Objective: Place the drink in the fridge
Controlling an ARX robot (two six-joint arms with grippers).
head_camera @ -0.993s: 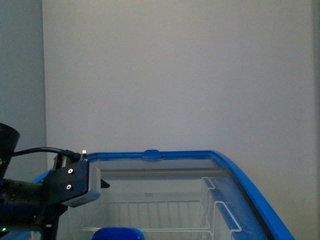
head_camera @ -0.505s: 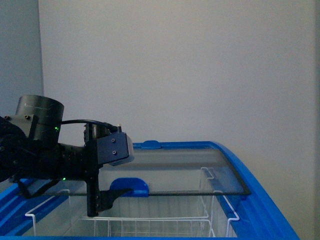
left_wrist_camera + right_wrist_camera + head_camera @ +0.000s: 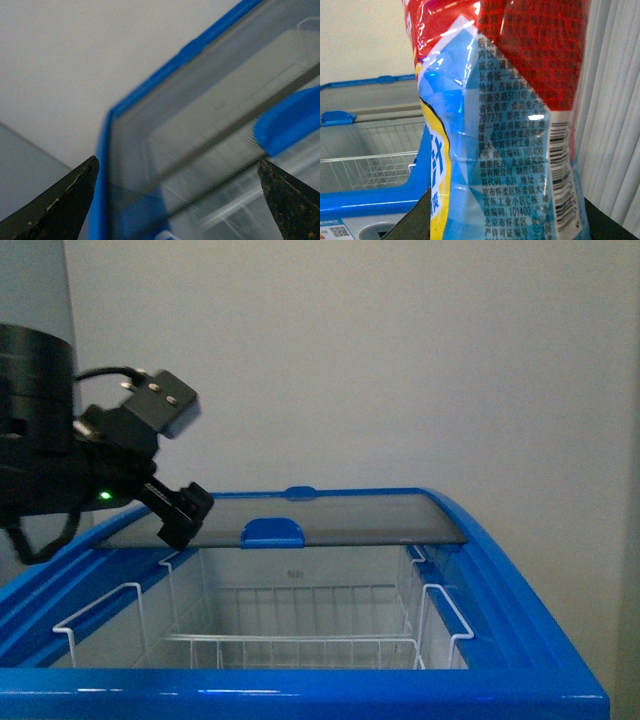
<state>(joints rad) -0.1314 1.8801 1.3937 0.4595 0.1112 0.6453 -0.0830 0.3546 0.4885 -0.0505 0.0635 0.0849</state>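
Drink (image 3: 510, 100) held, fridge (image 3: 300, 682) half open.
Your right gripper (image 3: 506, 222) pinches the drink; your left gripper (image 3: 178, 518), spread wide, hangs by the lid's (image 3: 340, 522) near left corner.

Sliding glass lid (image 3: 350, 521) farther back now

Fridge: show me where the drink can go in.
Free: the open mouth of the fridge, forward of the glass lid, between the blue side rims, above the wire basket. Crowded: the rear under the lid, and its left end beside the left jaws.
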